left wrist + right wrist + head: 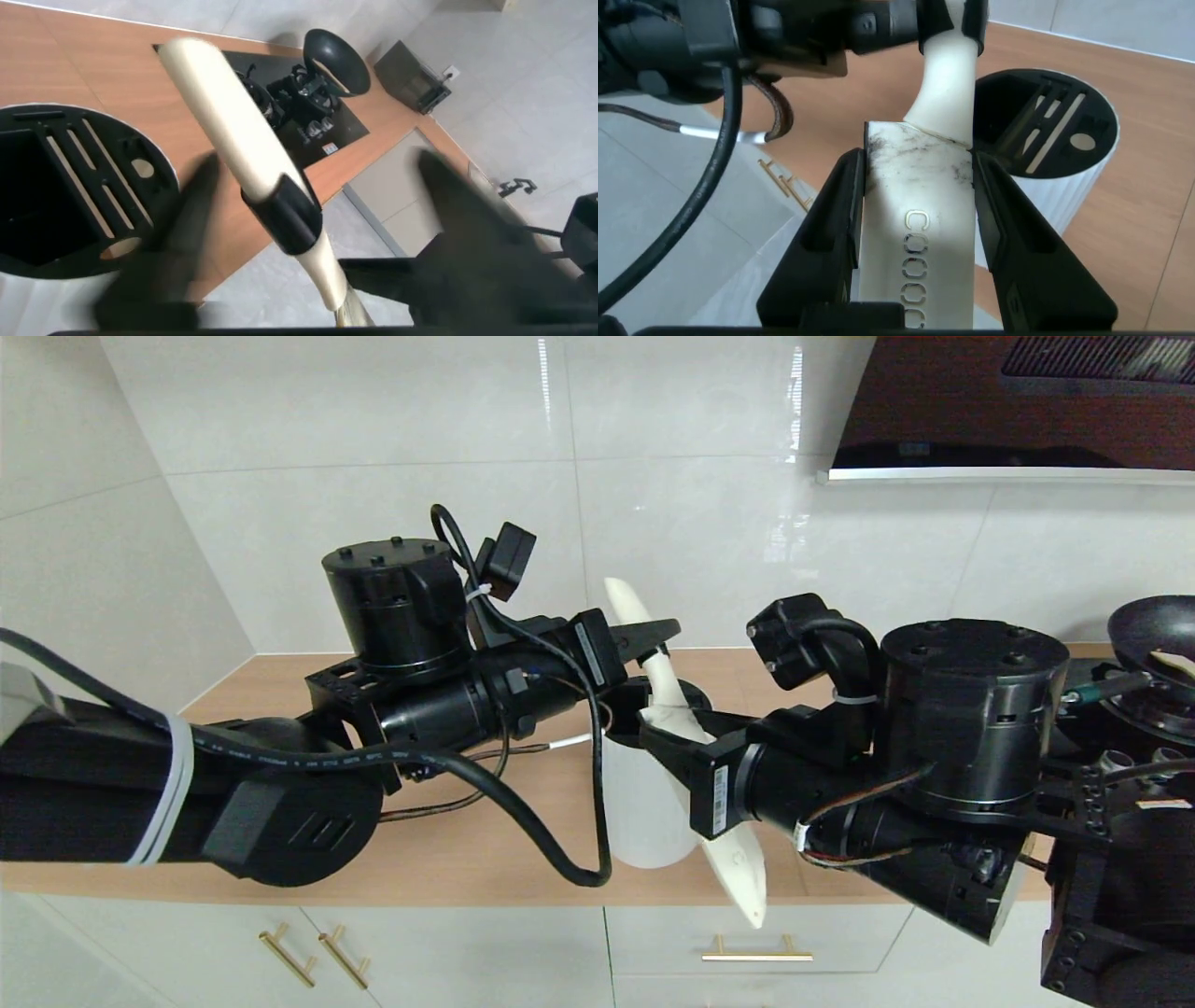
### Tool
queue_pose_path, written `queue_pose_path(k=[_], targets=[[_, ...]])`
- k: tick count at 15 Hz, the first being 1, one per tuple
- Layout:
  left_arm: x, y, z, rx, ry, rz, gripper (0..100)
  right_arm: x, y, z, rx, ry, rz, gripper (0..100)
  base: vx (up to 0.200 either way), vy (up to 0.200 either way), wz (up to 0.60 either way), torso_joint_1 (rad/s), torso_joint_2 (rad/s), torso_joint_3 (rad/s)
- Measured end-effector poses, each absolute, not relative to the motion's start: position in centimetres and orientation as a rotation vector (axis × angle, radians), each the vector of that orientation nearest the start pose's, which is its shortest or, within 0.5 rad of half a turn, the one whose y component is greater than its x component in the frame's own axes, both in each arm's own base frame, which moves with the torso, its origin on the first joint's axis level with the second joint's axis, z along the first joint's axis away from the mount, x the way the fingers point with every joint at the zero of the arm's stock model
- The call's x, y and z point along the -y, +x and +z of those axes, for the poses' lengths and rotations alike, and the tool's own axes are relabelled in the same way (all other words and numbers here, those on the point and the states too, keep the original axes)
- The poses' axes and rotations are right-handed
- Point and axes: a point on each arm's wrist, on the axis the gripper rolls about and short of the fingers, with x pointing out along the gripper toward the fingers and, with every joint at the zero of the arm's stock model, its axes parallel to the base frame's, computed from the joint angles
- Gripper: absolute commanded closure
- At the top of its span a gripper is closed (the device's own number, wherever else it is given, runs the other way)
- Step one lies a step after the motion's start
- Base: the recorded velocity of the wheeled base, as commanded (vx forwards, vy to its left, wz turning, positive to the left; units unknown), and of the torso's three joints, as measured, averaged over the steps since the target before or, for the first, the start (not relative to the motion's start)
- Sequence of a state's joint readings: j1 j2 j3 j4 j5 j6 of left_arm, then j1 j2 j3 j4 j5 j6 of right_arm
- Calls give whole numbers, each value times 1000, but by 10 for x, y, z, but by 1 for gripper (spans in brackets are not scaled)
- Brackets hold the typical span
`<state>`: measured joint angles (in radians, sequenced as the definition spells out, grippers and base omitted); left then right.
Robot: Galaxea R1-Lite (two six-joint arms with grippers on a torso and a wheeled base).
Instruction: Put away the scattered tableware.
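Wooden counter (280,691), slotted white holder (644,812); knife (742,873) near it, gripped by right tool (917,173); left tool (658,653) grip unclear.

Knife (742,873): cream, smooth, semi-matt; blade scuffed w/ dark smears. Holder (644,803): white matt plastic, black top insert. Fingers (827,233) on blade: black matt plastic. Table (448,845): light wood-look, satin. Wall tiles (373,476), upper left of frame: white, high gloss. Drawer handles (756,954), bottom centre: brass-tone metal, shiny. Pan (1153,621), right edge: black, dull.
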<state>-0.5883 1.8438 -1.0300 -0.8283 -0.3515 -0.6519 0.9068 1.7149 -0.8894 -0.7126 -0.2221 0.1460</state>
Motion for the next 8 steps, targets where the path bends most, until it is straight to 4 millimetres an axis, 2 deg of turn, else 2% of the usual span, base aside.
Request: queue_pose_path(k=[8], targets=[[206, 294, 213, -292, -604, -910, 100, -247, 200, 211, -138, 94, 658, 100, 0, 0, 0, 0, 0, 0]])
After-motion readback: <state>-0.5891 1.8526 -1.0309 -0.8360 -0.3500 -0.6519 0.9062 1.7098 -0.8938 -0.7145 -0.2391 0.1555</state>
